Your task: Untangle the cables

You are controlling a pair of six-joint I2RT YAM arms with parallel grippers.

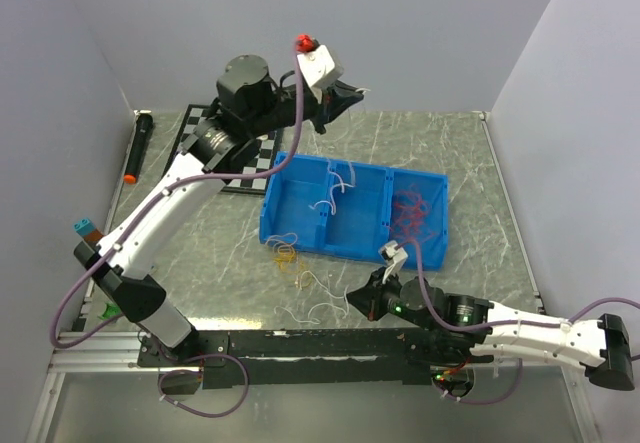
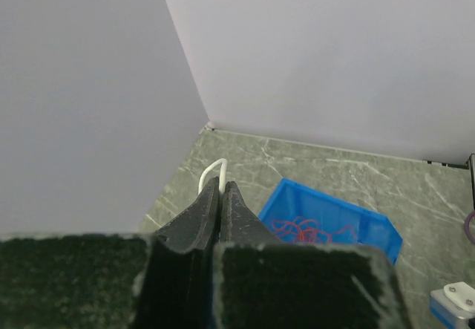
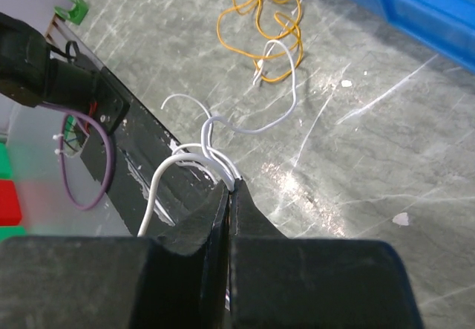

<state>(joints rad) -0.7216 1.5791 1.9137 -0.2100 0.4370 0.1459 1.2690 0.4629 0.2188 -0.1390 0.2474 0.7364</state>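
Observation:
My left gripper hangs high over the back of the table. In the left wrist view its jaws are shut on a thin white cable, whose loop pokes out past the tips. My right gripper sits low near the front edge, shut on a bundle of white cables that trails across the table. Yellow cables lie tangled in front of the blue bin. Red cables fill its right compartment and a white one hangs from my left gripper over the left and middle ones.
A checkerboard lies at the back left under the left arm. A black pen with an orange tip rests by the left wall. The black mounting rail runs along the front edge. Grey walls close in three sides.

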